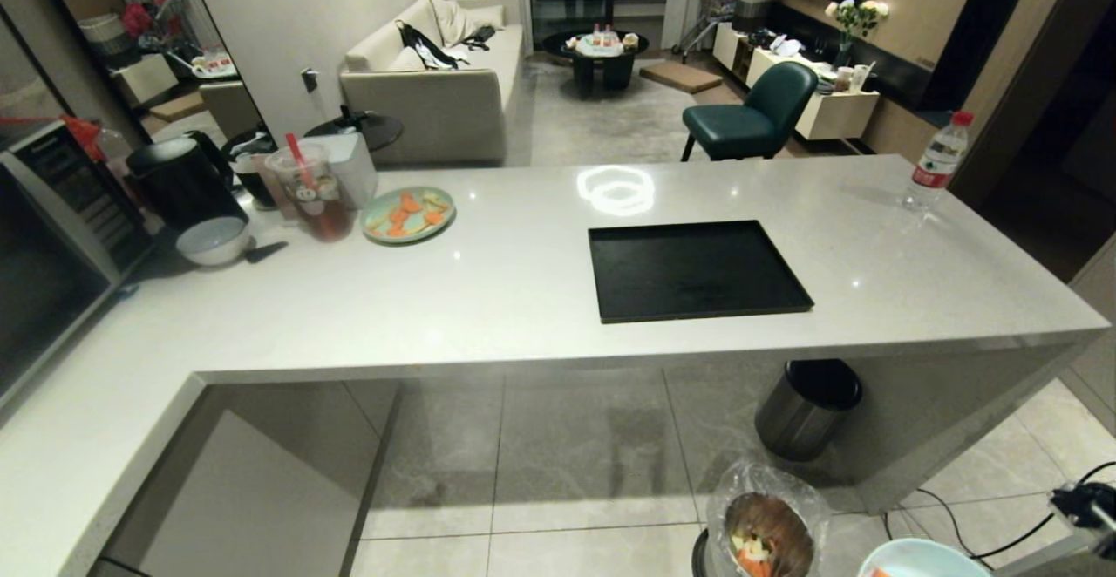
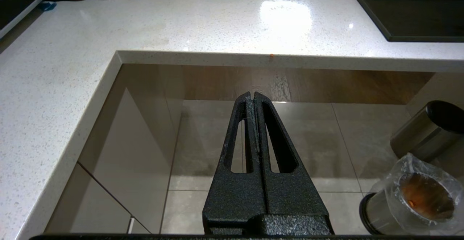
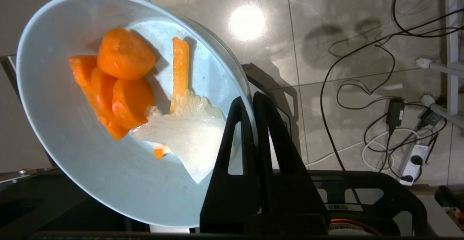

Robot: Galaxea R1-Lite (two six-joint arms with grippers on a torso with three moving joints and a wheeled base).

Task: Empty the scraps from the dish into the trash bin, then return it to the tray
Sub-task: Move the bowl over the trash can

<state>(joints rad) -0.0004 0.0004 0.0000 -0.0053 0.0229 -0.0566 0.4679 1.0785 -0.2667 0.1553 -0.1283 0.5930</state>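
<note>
Right tool point(image 3: 250, 100): it is clamped tight on the rim of the dish point(image 3: 90, 131), one finger inside the wall and one outside, a little above tabletop height at the robot's right.
Dish: in the head view only its rim point(image 1: 915, 560) shows at the bottom edge, just beside the bin point(image 1: 767, 529) and not yet over its mouth.
Scraps point(image 3: 119, 84): the carrot pieces and pale bits sit heaped on one side of the bowl, none spilled that I can see.
Bin: it stands on the floor in front of the tabletop point(image 1: 523, 298), its clear liner open, with some food already inside.
Step in hand: I judge it to be carrying the dish over the bin before tipping.
How to do it well: bring the dish's low edge well inside the liner's ring first, then roll the wrist slowly so the heap slides off away from the fingers. The pale piece looks wet and may cling, so tilt steeply and hold a moment.
Risk: tipping from here would likely drop carrot on the tiles.
Steel bin point(image 1: 806, 407): it stands behind, lid on, under the tabletop edge; not the target.
Left tool point(image 2: 253, 96): its fingers are pressed together, empty, hanging idle above the floor.
Tray point(image 1: 697, 270): it lies bare on the tabletop, waiting for the dish's return.
</note>
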